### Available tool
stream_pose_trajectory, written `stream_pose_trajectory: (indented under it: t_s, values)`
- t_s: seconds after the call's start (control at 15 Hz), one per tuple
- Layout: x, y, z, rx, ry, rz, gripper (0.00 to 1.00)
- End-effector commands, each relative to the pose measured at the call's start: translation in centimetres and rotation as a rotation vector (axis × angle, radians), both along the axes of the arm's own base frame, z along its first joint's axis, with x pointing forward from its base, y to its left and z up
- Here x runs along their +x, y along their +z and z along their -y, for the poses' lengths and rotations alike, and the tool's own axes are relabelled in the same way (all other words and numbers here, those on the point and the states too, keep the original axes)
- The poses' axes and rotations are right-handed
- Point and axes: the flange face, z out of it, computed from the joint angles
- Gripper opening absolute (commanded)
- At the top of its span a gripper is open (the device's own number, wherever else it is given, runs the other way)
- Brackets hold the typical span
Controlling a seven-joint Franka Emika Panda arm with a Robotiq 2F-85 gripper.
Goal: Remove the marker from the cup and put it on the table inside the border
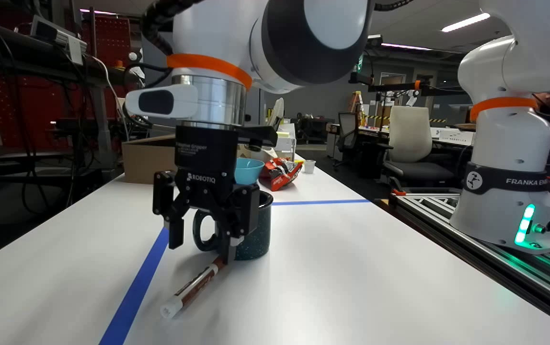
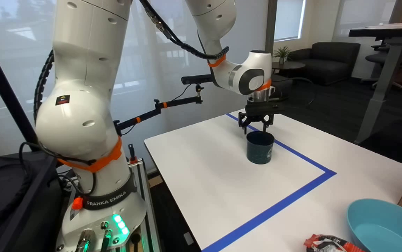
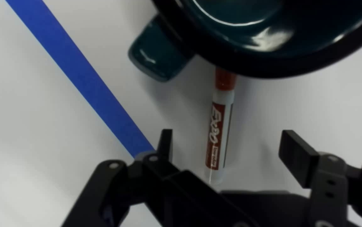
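Wrist cam: marker cap prob. partly behind cup.

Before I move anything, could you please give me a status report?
End effector open, empty. Marker lying on the table, inside the blue border. Cup upright close beside it, possibly in the way.

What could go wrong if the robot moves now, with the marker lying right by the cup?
The open jaws are close to the speckled mug, so a sideways move might knock it or catch its handle. The Expo marker lies ungripped on the table and looks round, so a nudge could roll it toward, maybe over, the blue tape.
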Motion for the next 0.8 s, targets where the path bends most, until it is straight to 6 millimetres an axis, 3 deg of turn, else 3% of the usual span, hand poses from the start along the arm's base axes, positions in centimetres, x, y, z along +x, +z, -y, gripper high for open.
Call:
stream_pose_trajectory:
  t_s: [0.0,0.33,0.53,0.6,0.73]
  values:
    - [-0.7,3.9,1.2,-0.005,-0.076,0.009,1.00]
    - [-2.7,9.6,1.6,-0.020,-0.266,-0.030,1.00]
    - [-5.5,12.9,2.9,-0.093,-0.432,-0.039,1.00]
    - [-2.5,10.6,2.1,-0.053,-0.345,-0.049,1.00]
    - [-3.9,12.3,2.7,-0.068,-0.404,-0.046,1.00]
